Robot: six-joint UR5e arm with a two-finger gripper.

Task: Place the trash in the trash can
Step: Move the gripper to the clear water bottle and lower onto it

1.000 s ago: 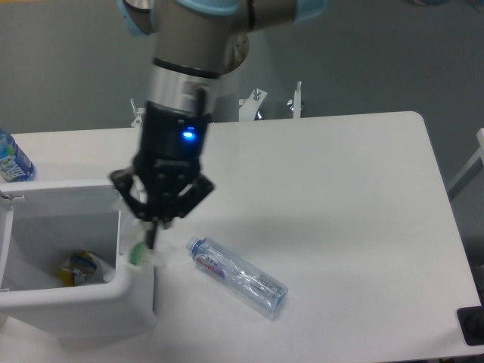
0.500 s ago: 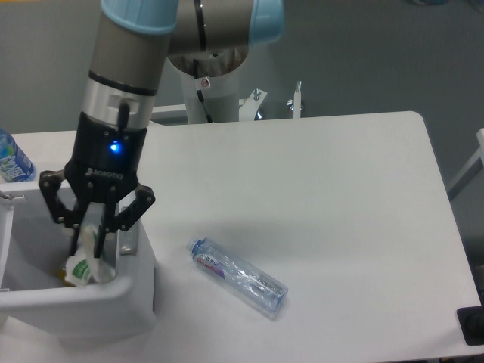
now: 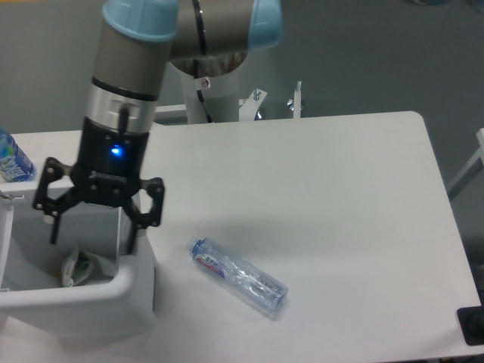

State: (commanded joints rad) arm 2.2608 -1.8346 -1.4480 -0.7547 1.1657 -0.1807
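- Bottle (image 3: 238, 276): one clear, thin plastic cylinder, crinkled in look, with a blue cap at its upper-left end and a red-white label just behind the cap. It lies on its side on the counter (image 3: 325, 197), slanting from upper left to lower right, to the right of the bin and apart from it.
- Cup (image 3: 78, 268): one small white crumpled piece with a green strip. It lies inside the bin, at the bottom near the right wall, below the hand and clear of both fingers.
- Bin (image 3: 91, 302): one white boxy plastic container with rounded corners and a thick smooth rim. It stands at the lower-left edge of the counter.
- Hand (image 3: 94, 227): one black two-finger unit with a lit blue lamp on its body. Its fingers are spread wide and grip nothing. It hangs over the bin; the left finger points into the opening and the right finger sits at the right rim.
- Arm (image 3: 151, 45): grey metal tube with light blue joint caps, rising from the hand to the top edge.
- Blue-label bottle (image 3: 13, 159): one, at the far left edge, partly cut off, behind the bin.
- Counter: one flat white matte surface with rounded corners.
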